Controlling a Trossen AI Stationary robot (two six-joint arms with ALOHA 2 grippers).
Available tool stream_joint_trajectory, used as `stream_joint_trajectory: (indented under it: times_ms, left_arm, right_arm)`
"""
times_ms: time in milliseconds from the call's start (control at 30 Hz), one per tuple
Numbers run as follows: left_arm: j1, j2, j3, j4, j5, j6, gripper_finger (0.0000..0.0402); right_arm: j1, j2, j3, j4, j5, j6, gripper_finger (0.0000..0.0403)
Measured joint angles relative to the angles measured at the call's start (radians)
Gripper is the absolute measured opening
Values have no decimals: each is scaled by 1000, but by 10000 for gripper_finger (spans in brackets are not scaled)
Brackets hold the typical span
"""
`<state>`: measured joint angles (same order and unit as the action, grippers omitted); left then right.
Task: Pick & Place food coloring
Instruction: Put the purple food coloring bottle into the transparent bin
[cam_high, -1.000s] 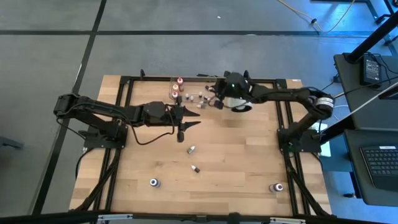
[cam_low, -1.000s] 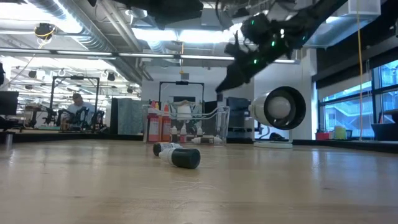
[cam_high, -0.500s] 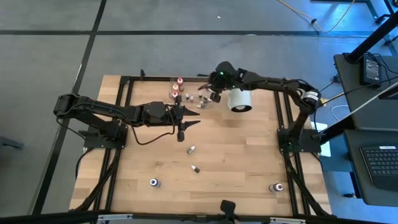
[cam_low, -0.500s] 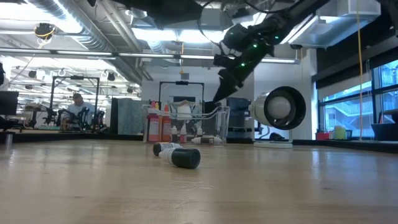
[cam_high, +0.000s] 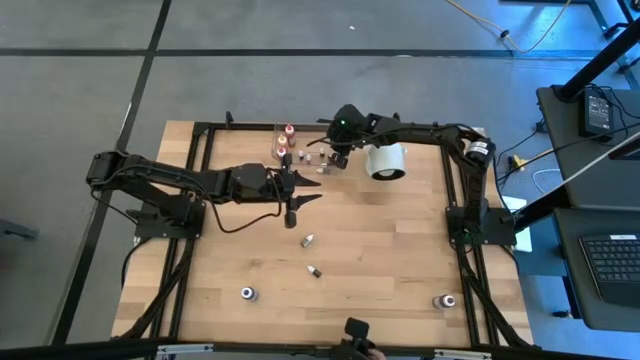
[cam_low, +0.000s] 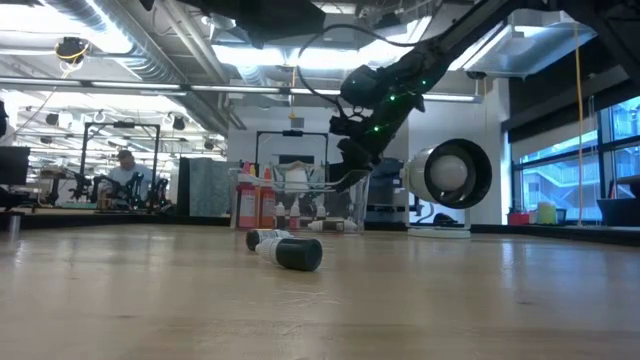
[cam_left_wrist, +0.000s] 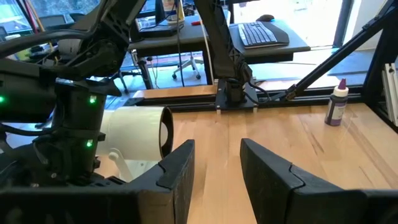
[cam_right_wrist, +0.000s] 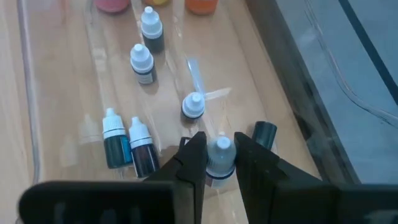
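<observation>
The right gripper (cam_right_wrist: 214, 163) hangs over the clear plastic tray (cam_right_wrist: 56, 134) by the far edge of the pale wooden table (cam_high: 380, 250), its two dark fingers (cam_right_wrist: 189, 158) pinching a small white-capped dropper bottle of food coloring (cam_right_wrist: 220, 160) between them; in the tray below lie and stand more tiny white-capped bottles (cam_right_wrist: 142, 64), some dark, one teal; a big white cylinder (cam_high: 385, 160) lies on its side just beside this arm. The left gripper (cam_high: 305, 190) sits near the table's middle, its fingers (cam_left_wrist: 180, 171) spread apart with nothing between them. Two small bottles (cam_high: 311, 255) lie on the bare wood nearer the front edge, and two more stand towards the front corners (cam_high: 247, 293), well apart from the tray; a purple-filled bottle (cam_left_wrist: 336, 104) stands near the table's right edge.
</observation>
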<state>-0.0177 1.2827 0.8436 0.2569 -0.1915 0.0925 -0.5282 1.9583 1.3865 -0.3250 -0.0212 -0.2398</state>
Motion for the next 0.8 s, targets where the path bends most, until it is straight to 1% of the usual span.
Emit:
stream_joint_trajectory:
  times_ms: [467, 800]
  left_arm:
    - [0, 0, 0, 0, 2, 0, 130]
    - [0, 0, 0, 0, 2, 0, 126]
  right_arm:
    - [0, 0, 0, -7, 0, 7, 81]
    - [0, 0, 0, -7, 1, 28, 81]
